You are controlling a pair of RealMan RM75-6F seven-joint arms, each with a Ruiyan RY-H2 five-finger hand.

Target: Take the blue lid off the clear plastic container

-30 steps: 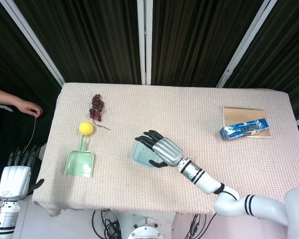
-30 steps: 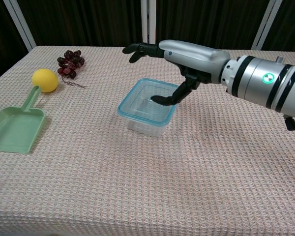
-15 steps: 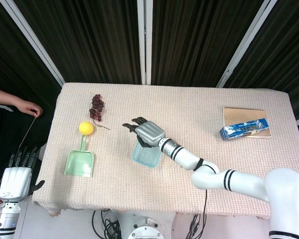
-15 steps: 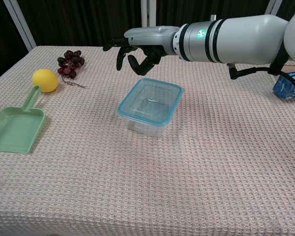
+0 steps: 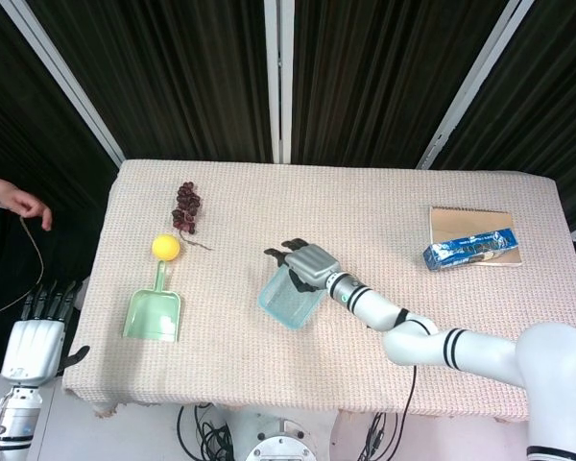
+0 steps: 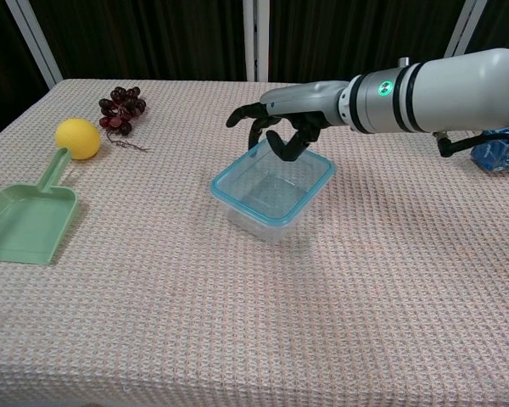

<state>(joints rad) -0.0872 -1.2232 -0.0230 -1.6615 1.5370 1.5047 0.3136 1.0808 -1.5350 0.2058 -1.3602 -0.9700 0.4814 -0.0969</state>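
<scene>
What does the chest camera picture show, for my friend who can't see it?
The robot's right hand, fingers curled, touches the far edge of the blue lid on a clear plastic container, which looks tilted on the woven tablecloth. Off to the left lie a green plastic dustpan, a yellow lemon and dark grapes.

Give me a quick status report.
Right hand fingers hooked at blue lid's far edge. Left hand open, off table. Lid on clear container.

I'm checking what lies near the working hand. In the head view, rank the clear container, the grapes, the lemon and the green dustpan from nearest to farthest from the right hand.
From the right hand:
1. Clear container, right under the fingers.
2. Grapes, up and to the left.
3. Lemon and green dustpan, farther left; too close to call.
</scene>
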